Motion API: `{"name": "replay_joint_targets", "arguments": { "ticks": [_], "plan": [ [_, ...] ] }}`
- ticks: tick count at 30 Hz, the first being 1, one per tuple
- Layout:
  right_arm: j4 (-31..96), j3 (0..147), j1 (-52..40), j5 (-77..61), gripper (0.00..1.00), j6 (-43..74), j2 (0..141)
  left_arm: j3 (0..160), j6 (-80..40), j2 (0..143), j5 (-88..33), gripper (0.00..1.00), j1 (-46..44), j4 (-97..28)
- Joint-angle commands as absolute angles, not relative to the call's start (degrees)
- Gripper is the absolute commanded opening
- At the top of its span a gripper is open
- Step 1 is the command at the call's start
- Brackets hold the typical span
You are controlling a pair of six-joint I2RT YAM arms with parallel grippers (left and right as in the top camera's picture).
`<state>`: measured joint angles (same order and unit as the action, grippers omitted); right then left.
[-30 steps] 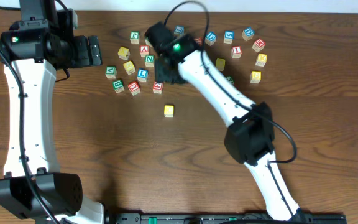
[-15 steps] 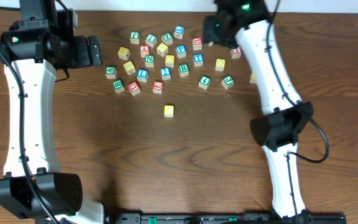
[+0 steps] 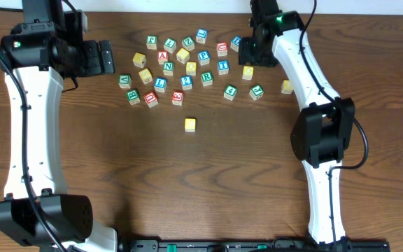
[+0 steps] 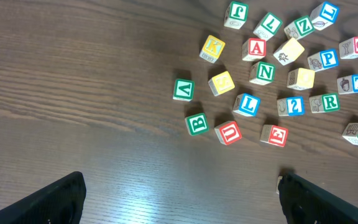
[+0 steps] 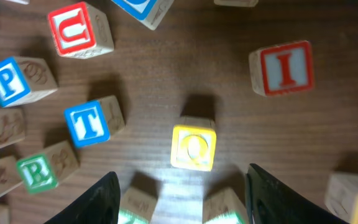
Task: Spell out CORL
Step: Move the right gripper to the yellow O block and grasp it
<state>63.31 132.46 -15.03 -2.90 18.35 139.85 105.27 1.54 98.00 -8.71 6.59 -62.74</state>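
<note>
- Hovering left of the block cluster (image 3: 182, 55), your left gripper (image 4: 182, 186) gapes wide, empty.
- Blue L block (image 4: 248, 104) sits mid-cluster; lone yellow block (image 3: 190, 124) lies below, apart.
- Your right gripper (image 5: 183, 180), spread and empty, hangs over yellow O block (image 5: 193, 147).

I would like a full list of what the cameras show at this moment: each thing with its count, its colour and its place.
letter blocks: more than twenty visible, wood with red, blue, green or yellow faces, clustered at the far middle of the table; some are hidden under the right arm.
lone yellow block: one, yellow, apart from the cluster, nearer the table's middle; letter unreadable.
table: one, dark brown wood, under everything.
arms: two, white and black, one on each side.
left gripper: one, black, open, holding nothing, left of the cluster.
right gripper: one, black, open, holding nothing, above a yellow block at the cluster's right end.
</note>
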Motion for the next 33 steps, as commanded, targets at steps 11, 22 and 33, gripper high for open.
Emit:
{"name": "replay_joint_targets", "arguments": {
  "ticks": [11,22,33],
  "plan": [
    [48.25,120.11,-14.68,-2.50,0.53,16.62,139.41,106.74,1.89,98.10,-9.02,0.98,6.42,-62.85],
    [46.68,118.96,-14.68,0.10,0.48,16.64,140.27,106.74,1.89,98.10,-9.02,0.97,6.42,-62.85],
    [46.94,118.93,-14.70,1.37,0.36,16.64,141.08,106.74,1.89,98.10,-9.02,0.98,6.42,-62.85]
  ]
}}
